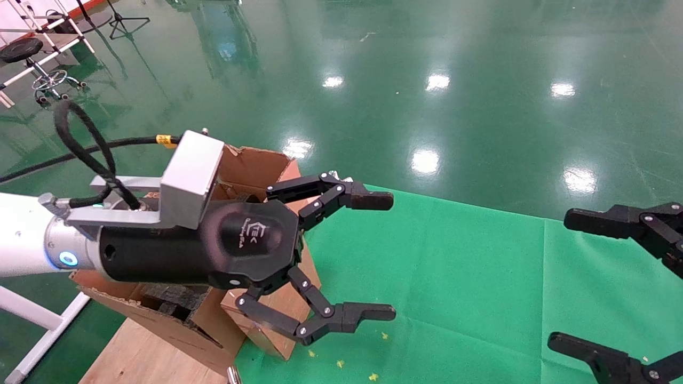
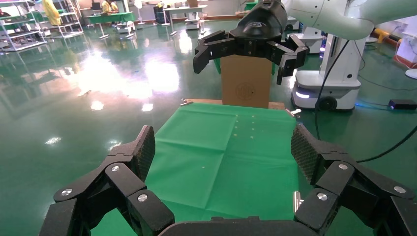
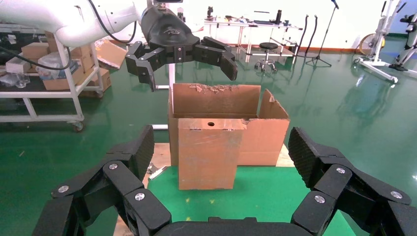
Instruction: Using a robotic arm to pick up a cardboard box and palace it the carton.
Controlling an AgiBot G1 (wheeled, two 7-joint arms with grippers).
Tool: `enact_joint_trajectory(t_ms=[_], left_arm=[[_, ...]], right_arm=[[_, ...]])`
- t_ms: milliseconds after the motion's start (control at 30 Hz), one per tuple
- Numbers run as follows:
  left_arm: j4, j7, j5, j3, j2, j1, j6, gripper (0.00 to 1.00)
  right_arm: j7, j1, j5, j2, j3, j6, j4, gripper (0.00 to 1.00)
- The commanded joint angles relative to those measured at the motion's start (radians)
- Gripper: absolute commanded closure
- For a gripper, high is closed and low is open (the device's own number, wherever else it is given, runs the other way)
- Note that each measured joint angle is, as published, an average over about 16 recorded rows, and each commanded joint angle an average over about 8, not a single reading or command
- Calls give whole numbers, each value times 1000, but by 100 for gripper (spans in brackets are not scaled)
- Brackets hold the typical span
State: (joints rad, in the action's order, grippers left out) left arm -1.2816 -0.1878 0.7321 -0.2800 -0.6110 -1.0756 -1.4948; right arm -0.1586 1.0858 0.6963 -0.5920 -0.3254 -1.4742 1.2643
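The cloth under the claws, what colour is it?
Plain green cloth, with fold creases; the left wrist view shows it best.

Bright overhead lamps throw white glare patches across the glossy green floor [image 1: 480,96]; focus stays sharp.

Robotic arm [image 1: 133,234], white w/ black wrist, over the carton [image 3: 223,132]; carton brown, flaps up, at green mat's edge.
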Motion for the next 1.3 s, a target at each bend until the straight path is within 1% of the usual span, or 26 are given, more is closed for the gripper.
enact_joint_trajectory(t_ms=[33, 600, 633, 700, 767, 867, 900, 933, 967, 1133, 1300], left_arm=[[0, 0, 0, 0, 0, 0, 0, 0], [0, 0, 0, 0, 0, 0, 0, 0], [0, 0, 0, 0, 0, 0, 0, 0], [-2, 4, 8, 0, 2, -2, 3, 0], [-10, 13, 27, -1, 6, -9, 11, 0], [-28, 29, 85, -6, 14, -27, 38, 0], [-36, 32, 113, -11, 16, -36, 51, 0], [-43, 31, 143, -18, 17, -46, 66, 0], [-48, 25, 172, -26, 17, -55, 81, 0], [-57, -57, 289, -74, 0, -100, 146, 0], [-53, -106, 318, -97, -14, -121, 169, 0]], right_arm=[[0, 0, 0, 0, 0, 0, 0, 0], [0, 0, 0, 0, 0, 0, 0, 0], [0, 0, 0, 0, 0, 0, 0, 3], [0, 0, 0, 0, 0, 0, 0, 19], [0, 0, 0, 0, 0, 0, 0, 44], [0, 0, 0, 0, 0, 0, 0, 82], [0, 0, 0, 0, 0, 0, 0, 91], [0, 0, 0, 0, 0, 0, 0, 97], [0, 0, 0, 0, 0, 0, 0, 100], [0, 0, 0, 0, 0, 0, 0, 100], [0, 0, 0, 0, 0, 0, 0, 100]])
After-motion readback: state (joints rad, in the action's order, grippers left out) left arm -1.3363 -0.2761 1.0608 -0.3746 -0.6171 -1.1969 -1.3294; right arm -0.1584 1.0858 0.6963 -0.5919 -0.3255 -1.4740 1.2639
